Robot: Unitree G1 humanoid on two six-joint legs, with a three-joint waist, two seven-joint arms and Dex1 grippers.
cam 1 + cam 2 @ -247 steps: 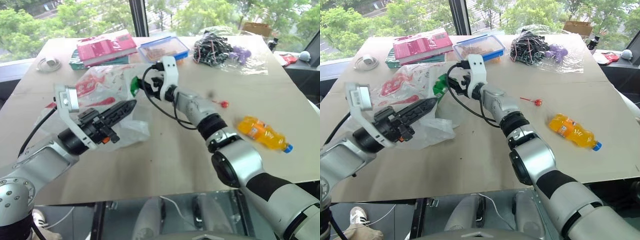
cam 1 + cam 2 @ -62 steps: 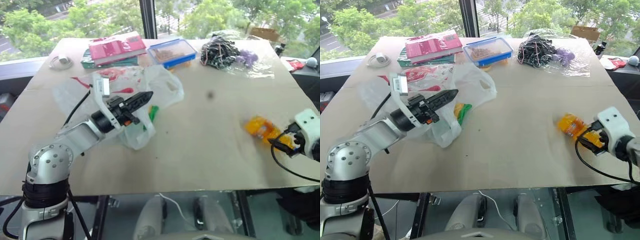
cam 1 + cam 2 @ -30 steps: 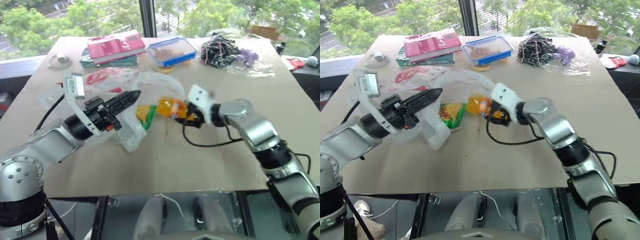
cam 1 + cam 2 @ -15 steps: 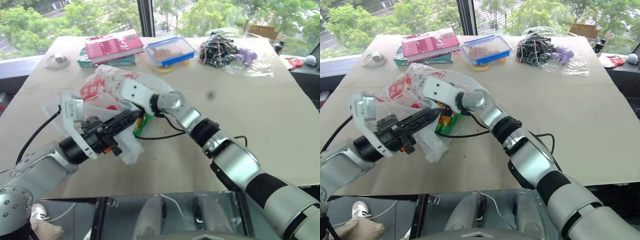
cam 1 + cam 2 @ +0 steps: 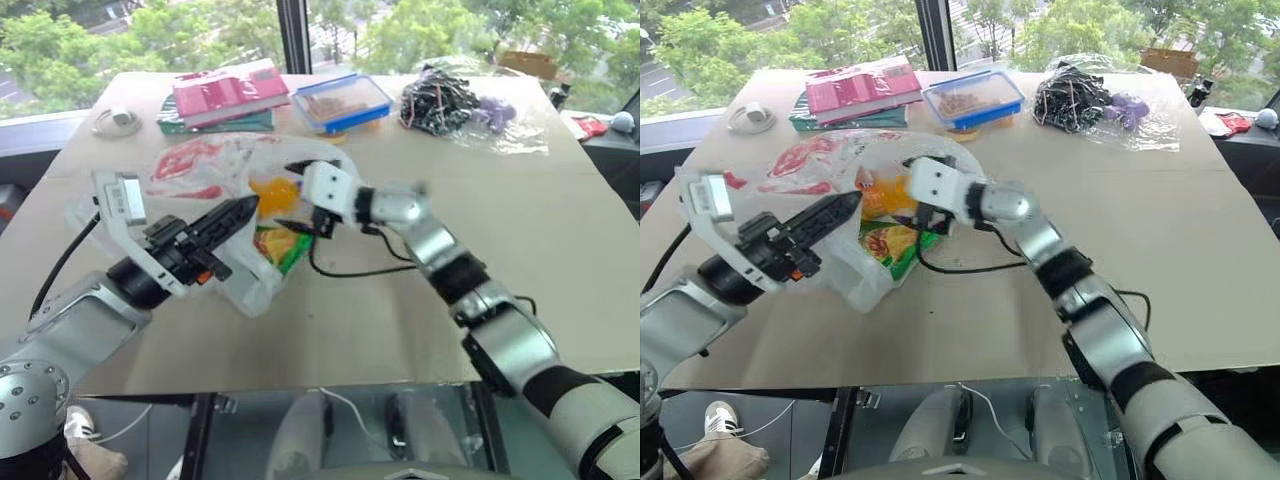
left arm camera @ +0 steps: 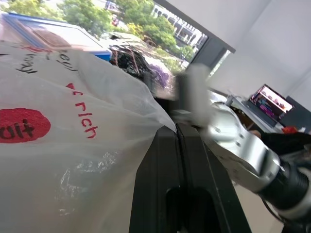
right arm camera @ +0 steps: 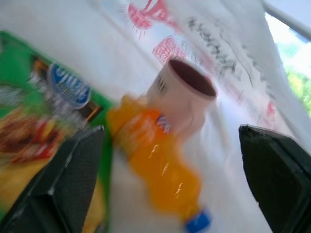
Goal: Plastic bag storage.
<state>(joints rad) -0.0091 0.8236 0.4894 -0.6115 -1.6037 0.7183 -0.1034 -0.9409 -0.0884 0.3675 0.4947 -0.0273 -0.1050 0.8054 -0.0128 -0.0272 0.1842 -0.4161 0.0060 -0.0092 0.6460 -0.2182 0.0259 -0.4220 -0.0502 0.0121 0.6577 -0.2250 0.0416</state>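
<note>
The plastic bag (image 5: 196, 165), thin white film with red print, lies on the table with its mouth held up. My left gripper (image 5: 246, 208) is shut on the bag's rim; the left wrist view shows the film pinched between its fingers (image 6: 160, 160). My right gripper (image 5: 290, 197) stands open at the bag's mouth. An orange bottle (image 7: 154, 162) lies loose inside the bag, just beyond the right gripper's wide-apart fingers (image 7: 73, 179). A pale mug (image 7: 182, 92) lies behind the bottle. A green snack packet (image 5: 895, 243) lies under the bag's mouth.
At the far edge lie pink books (image 5: 225, 93), a blue-lidded food box (image 5: 340, 100), and a tangle of dark cords on clear plastic (image 5: 440, 100). A white coiled cable (image 5: 113, 120) sits far left. Bare table (image 5: 560, 240) spreads to the right.
My right gripper carried the orange bottle left into the bag, opened and drew back to the mouth, leaving the bottle inside. The left gripper kept its hold on the bag.
</note>
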